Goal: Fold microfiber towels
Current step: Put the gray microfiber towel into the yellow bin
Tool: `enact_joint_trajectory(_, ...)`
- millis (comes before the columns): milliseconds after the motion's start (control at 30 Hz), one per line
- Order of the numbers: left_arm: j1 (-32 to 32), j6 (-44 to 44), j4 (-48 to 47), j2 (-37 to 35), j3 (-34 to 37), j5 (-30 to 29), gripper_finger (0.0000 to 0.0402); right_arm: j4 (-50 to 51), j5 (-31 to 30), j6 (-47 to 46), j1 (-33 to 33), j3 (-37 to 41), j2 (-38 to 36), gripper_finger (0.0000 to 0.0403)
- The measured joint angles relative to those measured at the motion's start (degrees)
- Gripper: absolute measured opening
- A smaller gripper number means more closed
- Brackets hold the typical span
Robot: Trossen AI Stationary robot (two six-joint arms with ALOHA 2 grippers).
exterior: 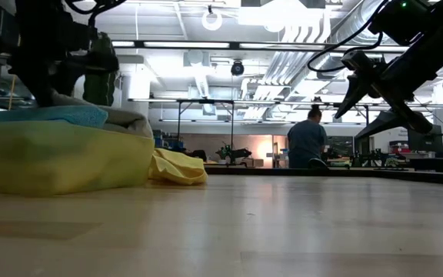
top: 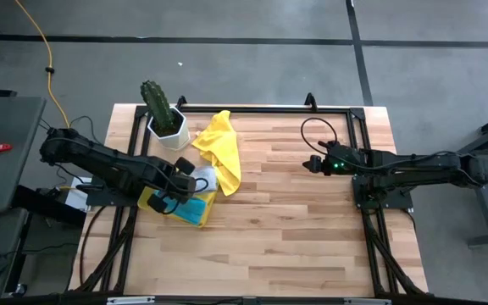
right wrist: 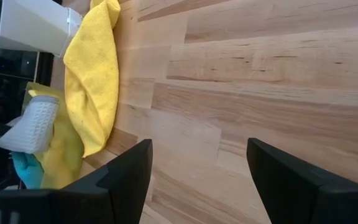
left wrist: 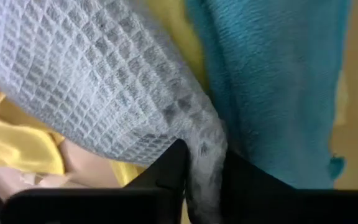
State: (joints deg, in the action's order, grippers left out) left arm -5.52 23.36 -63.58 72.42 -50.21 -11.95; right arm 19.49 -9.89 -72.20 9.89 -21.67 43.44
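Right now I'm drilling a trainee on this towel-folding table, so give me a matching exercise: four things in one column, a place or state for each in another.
Things:
1. grey towel
2. loose yellow towel
3. cactus pot
4. right gripper

Places or states:
A. hanging open above bare wood
B. back left of the table
C. pinched by the left gripper
D. crumpled beside the pot

Pairs: 1-C, 2-D, 3-B, 4-A

Probably a lab: exposed ceiling ducts (exterior: 298, 54), benches, wooden table (top: 295, 229).
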Motion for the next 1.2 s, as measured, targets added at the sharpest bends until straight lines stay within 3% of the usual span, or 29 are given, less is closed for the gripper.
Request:
enact_joint_trajectory(200, 1.46, -3.24, -2.24, 0.0, -2.39, 3.58, 0.0118, -0.05, 3.27, 0.05, 0.0, 0.0, 0.0, 0.0252)
enact_joint_trajectory(500, 3.82, -10.69, -12.46, -0.17, -16.79, 10.33, 0.0209, -5.86, 14.2, 9.33, 0.0, 0.0, 0.4, 0.0252)
enact_joint_trajectory(667, 8.72, -23.18, 0.11, -5.41, -18.47, 9.81, 0.0221, -16.75, 16.47, 17.29, 0.0, -0.02, 6.81, 0.0245)
enact_joint_trajectory(767, 11.73, -30.17, 5.53, -10.1, -14.24, 8.6, 0.0208, -22.87, 16.65, 20.74, 0.0, -0.02, 12.51, 0.0226)
enact_joint_trajectory(867, 12.45, -34.6, 0.76, -13.12, -10.39, 6.53, 0.0167, -29.66, 17.64, 23.62, -0.02, -0.02, 17.51, 0.0191)
enact_joint_trajectory(1000, 9.72, -39.9, 0.22, -13.32, -7.87, 9.45, 0.0042, -33.12, 17.48, 26.99, 0.0, -0.56, 21.36, 0.0089)
enact_joint_trajectory(1067, 6.26, -41.91, 3.41, -11.56, -7.41, 9.95, 0.0016, -33.13, 17.45, 30.9, -0.01, -2.09, 22.62, 0.0027)
enact_joint_trajectory(1200, -0.18, -44.5, 8.54, -3.59, -7.3, 8.47, 0.0003, -30.35, 17.52, 36.91, 0.35, -6.62, 24.64, 0.0027)
